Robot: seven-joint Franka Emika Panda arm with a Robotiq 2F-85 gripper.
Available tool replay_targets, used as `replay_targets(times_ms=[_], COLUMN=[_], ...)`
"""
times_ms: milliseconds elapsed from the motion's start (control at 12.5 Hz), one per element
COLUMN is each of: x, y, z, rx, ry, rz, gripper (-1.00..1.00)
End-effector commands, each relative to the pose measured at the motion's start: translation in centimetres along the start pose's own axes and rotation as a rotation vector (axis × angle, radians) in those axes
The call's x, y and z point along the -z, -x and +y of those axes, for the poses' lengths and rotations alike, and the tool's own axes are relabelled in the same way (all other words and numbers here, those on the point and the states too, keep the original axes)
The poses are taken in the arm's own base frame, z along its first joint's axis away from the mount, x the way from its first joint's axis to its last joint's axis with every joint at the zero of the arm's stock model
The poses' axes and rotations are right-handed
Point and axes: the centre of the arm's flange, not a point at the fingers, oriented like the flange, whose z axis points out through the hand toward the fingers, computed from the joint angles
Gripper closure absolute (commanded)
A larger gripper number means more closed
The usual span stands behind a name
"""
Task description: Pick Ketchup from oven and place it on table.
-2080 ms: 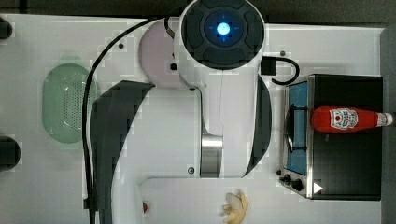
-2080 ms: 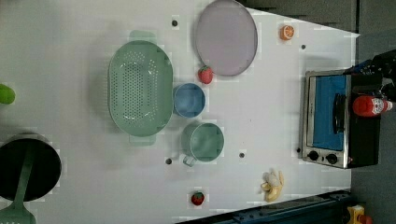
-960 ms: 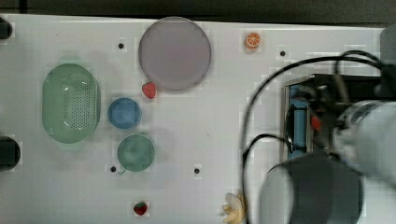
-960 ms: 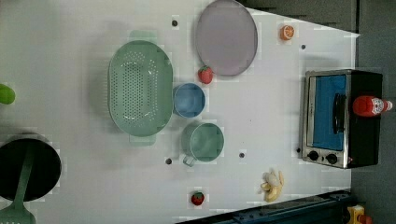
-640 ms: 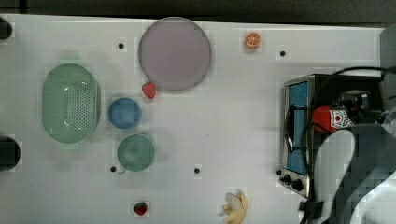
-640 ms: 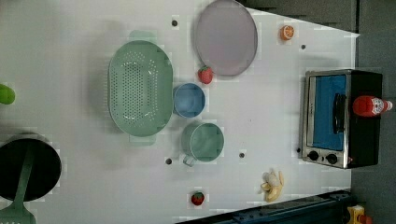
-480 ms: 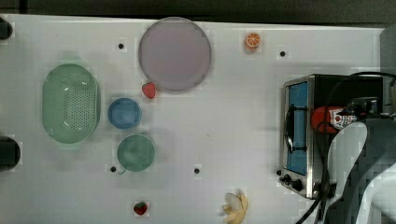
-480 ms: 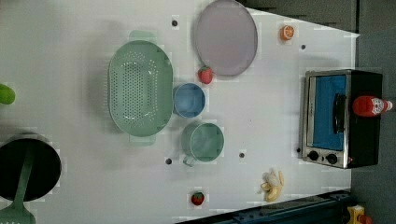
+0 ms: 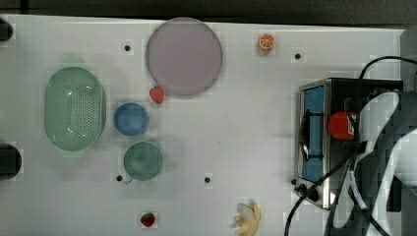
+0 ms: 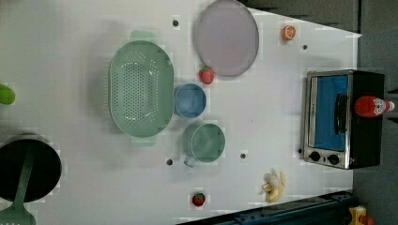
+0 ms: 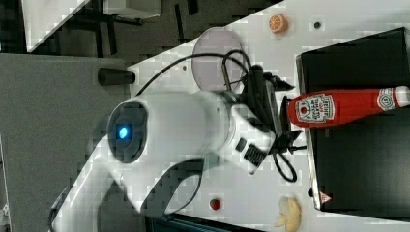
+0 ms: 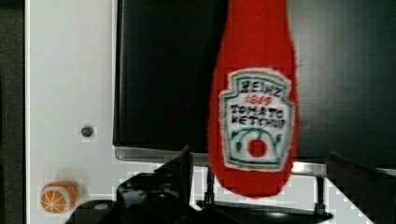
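The white table (image 10: 263, 117) carries the toaster oven (image 10: 345, 119) at the left view's right edge, w/ the Ketchup (image 11: 341, 107) lying flat across its black top, base overhanging the door side, prob so a pincer can reach it. The gripper (image 12: 257, 186) is spread about full width, holding nothing, 1 finger each side of the bottle's base w/o touching. Bare table betw. oven and the 2 cups looks roomy for set-down.

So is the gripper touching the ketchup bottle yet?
Apart. In the wrist view, both fingers flank the Ketchup with visible gaps either side.
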Motion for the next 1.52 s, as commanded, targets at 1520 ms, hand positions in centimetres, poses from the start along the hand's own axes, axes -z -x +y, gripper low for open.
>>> replay_targets(times_ms=[1520], x=[1.4], y=[-0.4], z=[-1.4], rx=[0.028], ry=[-0.074], rz=[0.054], gripper=[-0.26])
